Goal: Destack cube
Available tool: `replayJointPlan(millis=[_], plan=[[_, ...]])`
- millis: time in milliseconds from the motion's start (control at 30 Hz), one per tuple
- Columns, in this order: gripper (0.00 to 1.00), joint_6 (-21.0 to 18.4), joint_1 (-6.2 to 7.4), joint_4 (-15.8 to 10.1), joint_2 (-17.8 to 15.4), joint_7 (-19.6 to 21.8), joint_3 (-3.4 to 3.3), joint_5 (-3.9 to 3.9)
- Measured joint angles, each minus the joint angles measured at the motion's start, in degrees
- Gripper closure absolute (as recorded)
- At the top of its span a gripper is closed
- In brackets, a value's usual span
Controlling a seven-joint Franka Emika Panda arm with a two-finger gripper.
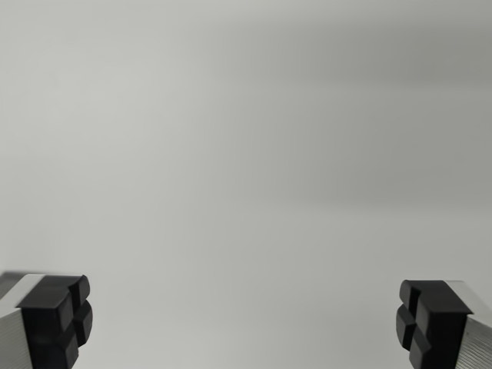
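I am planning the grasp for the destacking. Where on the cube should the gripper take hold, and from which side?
This cannot be judged: no cube shows in the wrist view. Only the gripper, open with nothing between its black fingertips, and a plain grey surface are visible. Find the stack first.

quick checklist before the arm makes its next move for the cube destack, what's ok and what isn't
1. Gripper open: ok, the jaws stand wide apart at the lower corners of the wrist view.
2. Nothing held between the fingers: ok, the gap is empty.
3. Cubes in view: not ok, only a plain grey surface shows.
4. Gripper lined up over the stack: cannot tell, no stack is visible to line up with.
5. Path free of obstacles: ok within this view, though nothing outside the frame can be judged.
6. Height above the surface: cannot tell, the surface has no marks.
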Motion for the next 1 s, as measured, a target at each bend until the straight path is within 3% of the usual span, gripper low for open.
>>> replayJointPlan(millis=[633, 1000], plan=[[0.0, 0.02, 0.09, -0.26, -0.03, 0.11, 0.02, 0.0], [0.0, 0.98, 0.69, -2.06, -0.89, 0.89, 0.19, 0.0]])
